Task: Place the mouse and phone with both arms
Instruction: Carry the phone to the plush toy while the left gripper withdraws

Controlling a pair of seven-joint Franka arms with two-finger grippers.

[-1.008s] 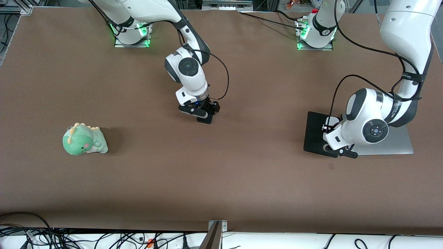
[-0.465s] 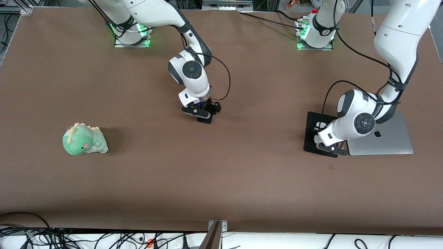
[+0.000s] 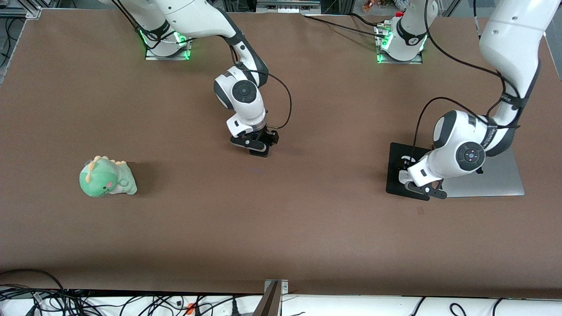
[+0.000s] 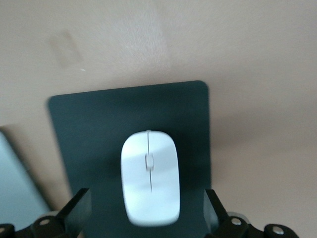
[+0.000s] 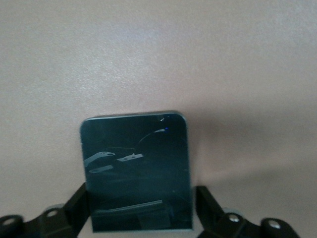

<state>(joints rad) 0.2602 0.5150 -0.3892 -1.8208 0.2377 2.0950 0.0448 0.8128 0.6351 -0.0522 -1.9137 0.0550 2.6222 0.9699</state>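
Note:
The white mouse (image 4: 150, 176) lies on the flat black pad (image 4: 99, 129). My left gripper (image 4: 147, 215) is low over it, open, with one finger (image 4: 79, 206) on each side and clear gaps to the mouse. In the front view this gripper (image 3: 419, 186) hides most of the mouse. The black phone (image 5: 137, 171) lies flat on the brown table, also seen in the front view (image 3: 261, 152). My right gripper (image 5: 143, 210) straddles it, open, fingers (image 5: 207, 206) close beside its long edges. This gripper shows mid-table in the front view (image 3: 256, 147).
A grey laptop (image 3: 500, 180) lies beside the black pad (image 3: 397, 166) at the left arm's end. A green plush dinosaur (image 3: 107, 177) sits toward the right arm's end, nearer the front camera than the phone.
My left arm dropped low over the pad, then rose a little, and the mouse stays on the pad. My right gripper shifted slightly over the phone, which has not moved.

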